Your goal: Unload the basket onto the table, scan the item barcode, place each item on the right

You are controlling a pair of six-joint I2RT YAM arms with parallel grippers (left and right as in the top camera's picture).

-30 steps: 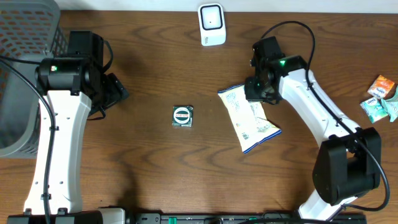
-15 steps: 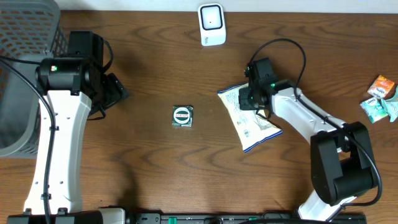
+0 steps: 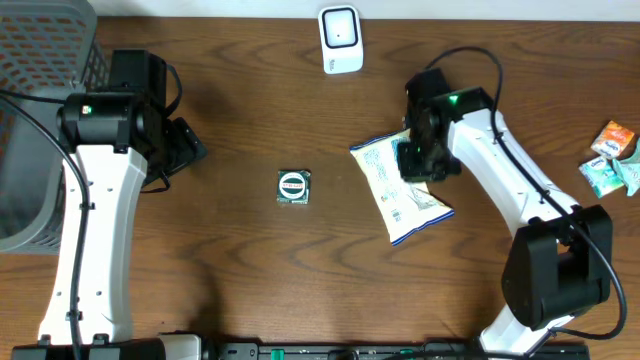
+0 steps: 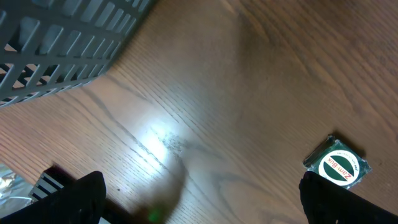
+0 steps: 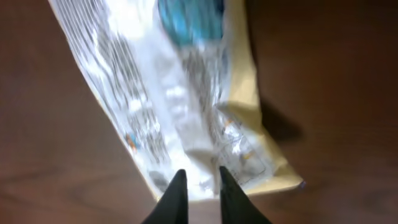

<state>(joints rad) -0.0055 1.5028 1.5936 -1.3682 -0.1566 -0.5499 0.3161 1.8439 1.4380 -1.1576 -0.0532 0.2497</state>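
1. The right gripper [image 5: 200, 180] has its jaws drawn almost together over the far part of the snack bag [image 5: 155, 93]. Film shows between the tips, but they are above the bag, not pinching it.
2. The snack bag [image 3: 395, 195] lies on the table [image 3: 230, 290], right of centre, apparently mostly flat.
3. The scanner [image 3: 340, 38] sits at the far edge, well apart from the bag. I judge that nothing has been scanned.
4. What is left is to lift the bag, turn its barcode toward the scanner and present it.
5. The left gripper [image 4: 199, 186] hangs released, jaws wide, above bare wood. A small square packet [image 4: 336, 163] is near it and the basket [image 4: 62, 43] is beyond.
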